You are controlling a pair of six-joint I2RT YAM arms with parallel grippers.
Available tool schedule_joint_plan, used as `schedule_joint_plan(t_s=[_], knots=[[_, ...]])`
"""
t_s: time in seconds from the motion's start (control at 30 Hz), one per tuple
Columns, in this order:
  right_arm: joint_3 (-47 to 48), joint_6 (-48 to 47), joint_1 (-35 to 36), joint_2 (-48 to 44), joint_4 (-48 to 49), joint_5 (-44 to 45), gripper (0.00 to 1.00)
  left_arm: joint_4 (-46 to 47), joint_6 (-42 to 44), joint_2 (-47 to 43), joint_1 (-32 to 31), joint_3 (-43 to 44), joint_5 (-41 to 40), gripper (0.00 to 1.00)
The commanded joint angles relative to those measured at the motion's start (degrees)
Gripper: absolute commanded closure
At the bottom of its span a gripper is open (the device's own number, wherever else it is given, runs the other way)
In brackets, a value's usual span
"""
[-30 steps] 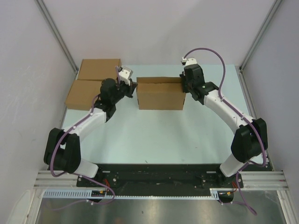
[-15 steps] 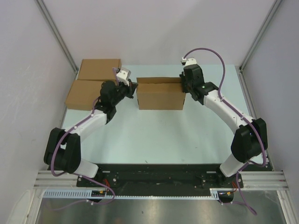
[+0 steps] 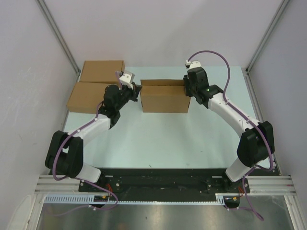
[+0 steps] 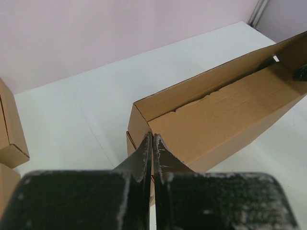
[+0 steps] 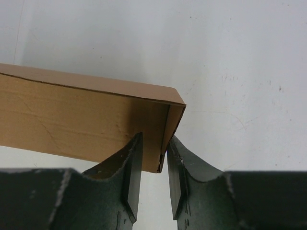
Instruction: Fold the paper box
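The paper box [image 3: 163,98] stands in the middle of the table as a shallow brown tray with its long back flap upright. My left gripper [image 3: 138,90] is shut, its tips [image 4: 152,136] touching the box's [image 4: 225,120] left front corner, and no cardboard shows between the fingers. At the right end, my right gripper [image 3: 188,88] is open. Its jaws [image 5: 155,137] straddle the edge of the box's [image 5: 72,115] end wall, with a gap showing on each side of the cardboard.
Two made-up flat brown boxes lie at the back left, one [image 3: 101,71] behind the other [image 3: 86,96], close to the left arm's wrist. Edges of both boxes show in the left wrist view. Pale walls and metal posts enclose the table on three sides.
The right gripper's jaws have parted from the box's right end wall, which they were pinching. The left gripper stayed shut at the box's left end.
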Motion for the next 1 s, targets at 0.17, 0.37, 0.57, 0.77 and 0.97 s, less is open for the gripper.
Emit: schedule_joint_plan(t_s=[0.17, 0.37, 0.57, 0.77, 0.97], knots=[[-0.4, 3.2, -0.6, -2.6, 0.3, -0.8, 0.69, -8.2, -1.0, 1.6, -2.3, -1.4, 3.7, 0.99], [-0.4, 3.7, -0.9, -3.9, 0.6, 1.6, 0.69, -8.9, -0.5, 1.3, -2.2, -1.1, 3.0, 1.00], [-0.4, 3.6, -1.5, -3.0, 0.3, 1.2, 0.95, -9.8, -0.5, 1.1, -2.2, -0.5, 3.2, 1.00], [-1.1, 3.3, -1.6, -2.7, 0.4, 0.9, 1.00, -10.0, -0.7, 0.9, -2.2, -0.6, 2.9, 1.00], [-2.5, 3.4, -1.5, -2.6, 0.7, 0.4, 1.00, -10.4, -1.0, 0.9, -2.2, -0.4, 2.7, 0.93]])
